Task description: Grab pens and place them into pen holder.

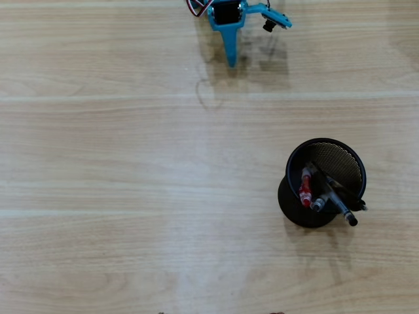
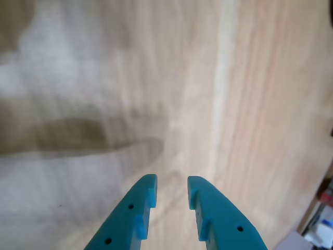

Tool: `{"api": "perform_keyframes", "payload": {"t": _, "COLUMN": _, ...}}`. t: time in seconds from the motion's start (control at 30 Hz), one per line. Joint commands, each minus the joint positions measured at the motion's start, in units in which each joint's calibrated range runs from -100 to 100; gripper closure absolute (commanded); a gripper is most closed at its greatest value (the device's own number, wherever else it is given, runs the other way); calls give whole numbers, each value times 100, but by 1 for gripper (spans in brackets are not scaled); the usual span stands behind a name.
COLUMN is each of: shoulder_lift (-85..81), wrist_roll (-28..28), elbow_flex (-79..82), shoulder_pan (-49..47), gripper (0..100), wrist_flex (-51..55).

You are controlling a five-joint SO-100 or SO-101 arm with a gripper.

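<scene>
The black wire-mesh pen holder [image 1: 292, 208] stands at the right of the overhead view, a little below the middle. Several pens lean inside it: a red one [image 1: 305, 188], a grey-tipped one [image 1: 319, 203] and a black one [image 1: 342, 208] whose end pokes over the rim. My blue gripper [image 1: 230, 57] is at the top centre, far from the holder and pointing down the picture. In the wrist view the gripper [image 2: 172, 183] hovers over bare wood, its jaws a narrow gap apart with nothing between them. No pen lies on the table.
The light wooden table [image 1: 118, 196] fills the overhead view. At the right edge of the wrist view the table edge [image 2: 307, 219] shows, with blurred things beyond it.
</scene>
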Motion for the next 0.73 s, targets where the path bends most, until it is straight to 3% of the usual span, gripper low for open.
{"api": "perform_keyframes", "payload": {"t": 0.0, "shoulder_lift": -68, "wrist_roll": 35, "elbow_flex": -299, "shoulder_pan": 222, "gripper": 93, "wrist_flex": 859}}
{"api": "perform_keyframes", "payload": {"t": 0.7, "shoulder_lift": -68, "wrist_roll": 129, "elbow_flex": -326, "shoulder_pan": 238, "gripper": 93, "wrist_flex": 1074}}
